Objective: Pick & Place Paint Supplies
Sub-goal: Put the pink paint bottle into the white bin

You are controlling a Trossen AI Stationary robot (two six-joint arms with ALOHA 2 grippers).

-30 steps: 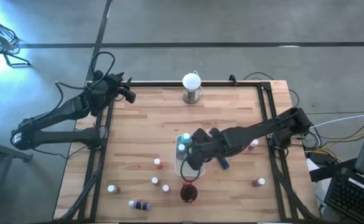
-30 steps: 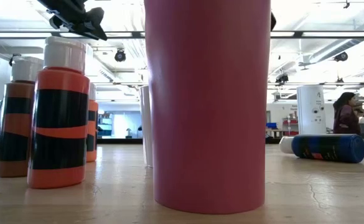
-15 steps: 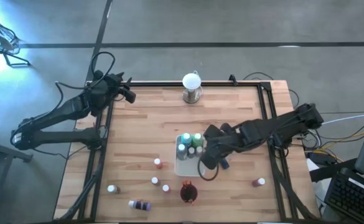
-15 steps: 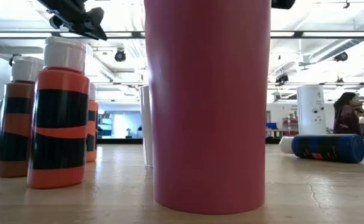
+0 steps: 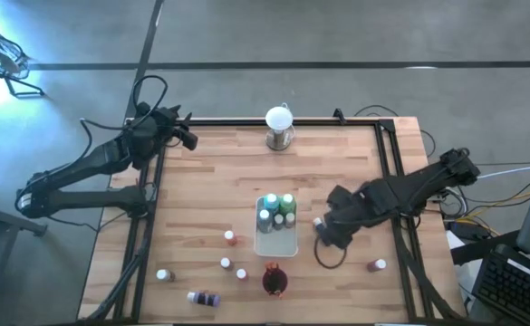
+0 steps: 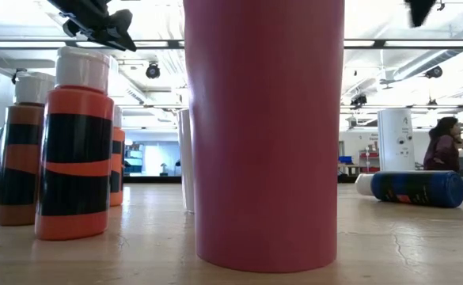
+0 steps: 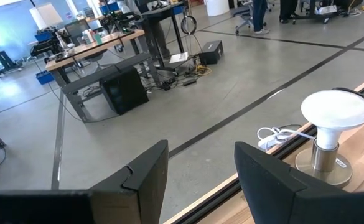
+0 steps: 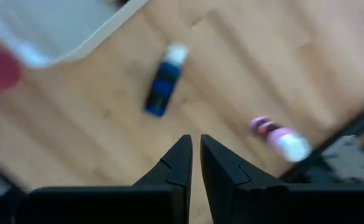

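High view: right gripper [image 5: 326, 234] is over bare table [image 5: 210, 172] just right of the tray [image 5: 276, 243], well clear of the tray wall. Its fingers are all but together with nothing between them, only a slit showing in the right wrist view. So it's empty.

Nearest loose target is the blue bottle [image 8: 162, 84], lying on its side just ahead of the fingertips, between the tray corner and the pink bottle [image 8: 281, 138]. Its cap points away from the gripper. Its long axis runs roughly in line with the finger slit, tilted a little, so the jaws would close across the bottle's width. My read: the fingers must open first, then a short reach forward and down, perhaps with a small wrist twist. The pink bottle stands farther out, near the table's right edge.

Right arm is clearly the nearer one. Left gripper [image 5: 187, 138] is parked at the far-left corner, fingers apart and empty, looking past the globe [image 7: 334, 115].

Other loose bottles sit left of the cup [image 5: 274, 281], well apart from both grippers. The tray holds a cluster of teal and green bottles [image 5: 276, 208] at its far end.

Change from a second ago: the right gripper was over the tray then, covering most of that cluster. Half a second ago it was at the tray's right edge, and now it's off to the right, with the whole cluster exposed. Left arm, loose bottles and cup haven't moved.
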